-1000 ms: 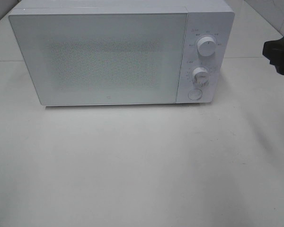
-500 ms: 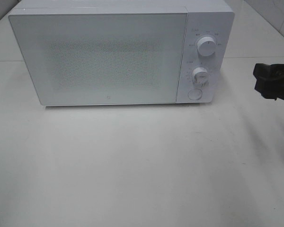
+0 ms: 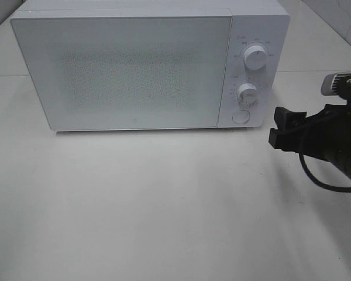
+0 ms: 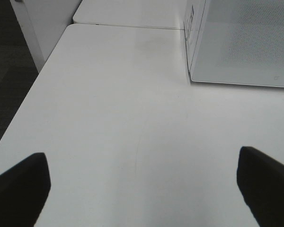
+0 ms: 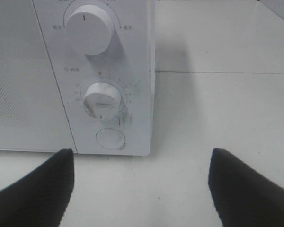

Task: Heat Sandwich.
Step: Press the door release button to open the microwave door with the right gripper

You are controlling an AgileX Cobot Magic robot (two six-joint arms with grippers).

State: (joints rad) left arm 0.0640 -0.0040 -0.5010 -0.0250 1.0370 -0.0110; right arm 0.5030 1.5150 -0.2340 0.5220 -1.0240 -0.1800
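The sandwich is out of view. A white microwave (image 3: 128,70) stands at the back of the table with its door shut. Its control panel carries an upper knob (image 3: 255,58), a lower knob (image 3: 247,93) and a round button (image 3: 241,116). My right gripper (image 3: 276,127) hovers open and empty just right of the panel's lower corner. In the right wrist view the open right gripper (image 5: 139,189) faces the lower knob (image 5: 102,99) and the button (image 5: 109,139). My left gripper (image 4: 142,189) is open over bare table, off the microwave's left side (image 4: 246,42).
The white table (image 3: 164,205) spreads in front of the microwave. In the left wrist view the table's edge (image 4: 19,113) drops to dark floor. A seam (image 4: 132,26) joins a second tabletop behind.
My right gripper has come in from the right edge, moving down and left toward the microwave's control panel. The microwave has not changed.
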